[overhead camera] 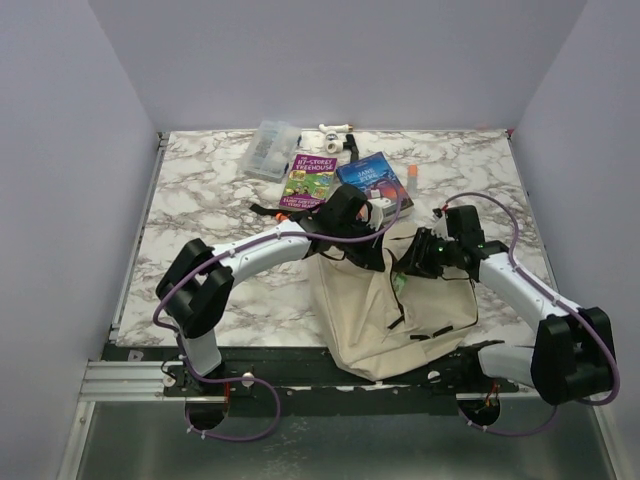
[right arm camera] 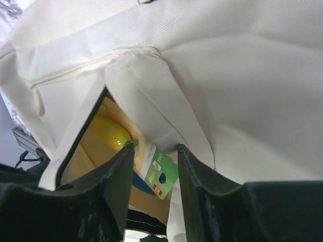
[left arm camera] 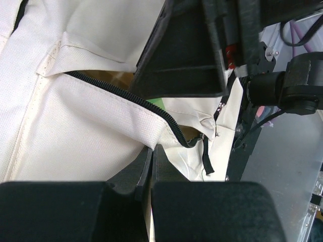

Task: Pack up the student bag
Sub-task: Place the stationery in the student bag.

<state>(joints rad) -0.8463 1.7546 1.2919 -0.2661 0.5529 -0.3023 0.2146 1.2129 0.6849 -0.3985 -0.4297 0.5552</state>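
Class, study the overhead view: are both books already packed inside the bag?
No, the purple book and the blue book both lie on the table beyond the bag, outside it.

The left arm [overhead camera: 255, 250] goes up from its base on the near side and bends at the elbow. Then it reaches far to the right, toward the middle. The right arm [overhead camera: 520, 285] bends at its elbow too and reaches back to the left. The two wrists are close together, nearly facing each other. The left gripper [left arm camera: 151, 151] has its two fingers almost touching, and they pinch an edge of the bag [left arm camera: 75, 126]. The right gripper [right arm camera: 154, 147] has its two fingers apart, with a clear gap between them.
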